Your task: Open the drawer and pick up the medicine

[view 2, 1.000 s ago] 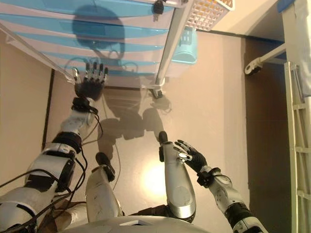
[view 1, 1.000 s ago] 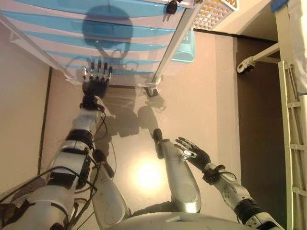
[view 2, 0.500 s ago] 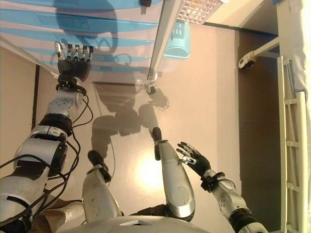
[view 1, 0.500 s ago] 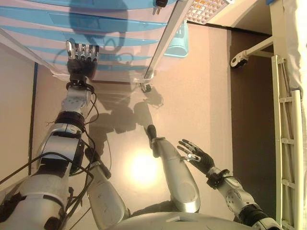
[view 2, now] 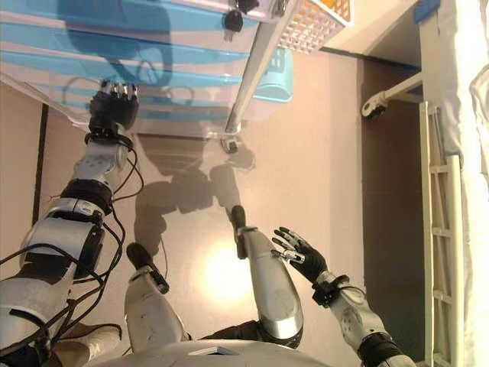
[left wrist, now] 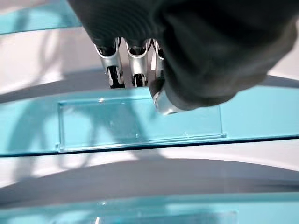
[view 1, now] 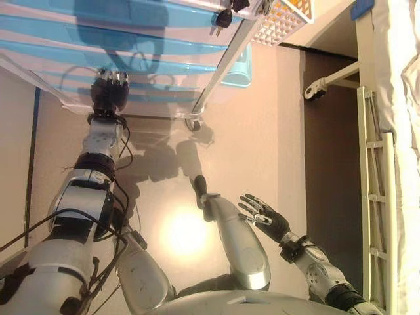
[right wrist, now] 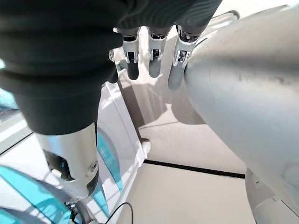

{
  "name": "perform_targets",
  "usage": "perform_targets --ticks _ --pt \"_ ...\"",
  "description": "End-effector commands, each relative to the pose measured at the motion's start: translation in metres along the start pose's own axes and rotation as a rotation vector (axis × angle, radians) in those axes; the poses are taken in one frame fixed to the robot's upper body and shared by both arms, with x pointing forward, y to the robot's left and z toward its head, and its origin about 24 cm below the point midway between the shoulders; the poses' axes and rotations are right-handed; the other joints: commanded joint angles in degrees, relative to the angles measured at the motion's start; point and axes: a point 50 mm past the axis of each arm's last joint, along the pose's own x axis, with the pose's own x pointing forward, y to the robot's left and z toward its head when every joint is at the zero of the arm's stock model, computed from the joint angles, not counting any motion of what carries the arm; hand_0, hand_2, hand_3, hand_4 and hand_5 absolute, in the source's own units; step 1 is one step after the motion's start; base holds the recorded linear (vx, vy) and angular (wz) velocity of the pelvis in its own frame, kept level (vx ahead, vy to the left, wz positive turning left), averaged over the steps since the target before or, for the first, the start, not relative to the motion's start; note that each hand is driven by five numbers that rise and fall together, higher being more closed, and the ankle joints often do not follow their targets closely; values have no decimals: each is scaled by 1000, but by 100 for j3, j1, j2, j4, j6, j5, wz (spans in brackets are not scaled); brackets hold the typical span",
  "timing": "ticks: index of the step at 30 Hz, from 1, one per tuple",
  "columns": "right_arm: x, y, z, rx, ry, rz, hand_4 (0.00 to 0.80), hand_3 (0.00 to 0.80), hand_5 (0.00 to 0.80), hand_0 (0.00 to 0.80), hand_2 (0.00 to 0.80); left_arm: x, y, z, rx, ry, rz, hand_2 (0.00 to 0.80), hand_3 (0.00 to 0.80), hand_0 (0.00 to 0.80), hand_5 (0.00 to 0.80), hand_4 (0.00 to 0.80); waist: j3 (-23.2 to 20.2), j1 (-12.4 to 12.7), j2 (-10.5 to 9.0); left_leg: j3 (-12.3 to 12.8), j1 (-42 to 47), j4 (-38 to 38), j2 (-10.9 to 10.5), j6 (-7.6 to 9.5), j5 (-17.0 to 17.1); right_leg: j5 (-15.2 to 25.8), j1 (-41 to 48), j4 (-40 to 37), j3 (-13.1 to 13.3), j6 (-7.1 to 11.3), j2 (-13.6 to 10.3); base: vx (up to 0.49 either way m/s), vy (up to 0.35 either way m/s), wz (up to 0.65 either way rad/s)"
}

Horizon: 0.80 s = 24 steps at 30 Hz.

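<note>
The left hand (view 1: 109, 92) is reaching against the front of the white plastic drawer cabinet with translucent blue drawers (view 1: 151, 39), its fingers (left wrist: 115, 63) curling at a blue drawer handle (left wrist: 140, 122) (a firm grasp cannot be confirmed). The right hand (view 1: 266, 218) is hanging released over the beige floor (view 1: 262, 131). No medicine is showing.
</note>
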Motion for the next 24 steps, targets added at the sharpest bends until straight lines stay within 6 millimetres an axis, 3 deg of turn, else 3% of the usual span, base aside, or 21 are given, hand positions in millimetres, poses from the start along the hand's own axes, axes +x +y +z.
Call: perform_targets --ticks 1,12,17,24 --pt "-15 27 -59 115 168 36 0 0 0 0 0 7 -48 22 -12 -37 -345 800 800 800 800 800 -66 211 -75 -97 -467 853 -142 431 -303 286 290 -675 55 173 0 1 43 8" --pt "-9 30 -53 108 146 10 0 0 0 0 0 -50 44 -1 -149 -17 -125 800 800 800 800 800 -65 504 26 -206 -384 732 -298 491 -318 230 458 -640 -69 215 -114 -14 51 8" --pt "-7 31 -49 103 136 -2 0 0 0 0 0 -92 86 -16 -192 -2 -15 800 800 800 800 800 -63 660 61 -240 -332 648 -351 501 -257 222 521 -620 -176 250 -167 -6 57 8" --pt "-6 31 -47 92 140 -5 0 0 0 0 0 -144 124 -29 -222 6 129 800 800 800 800 800 -62 842 32 -367 -376 676 -412 517 -223 213 517 -529 -271 292 -210 -6 44 15"
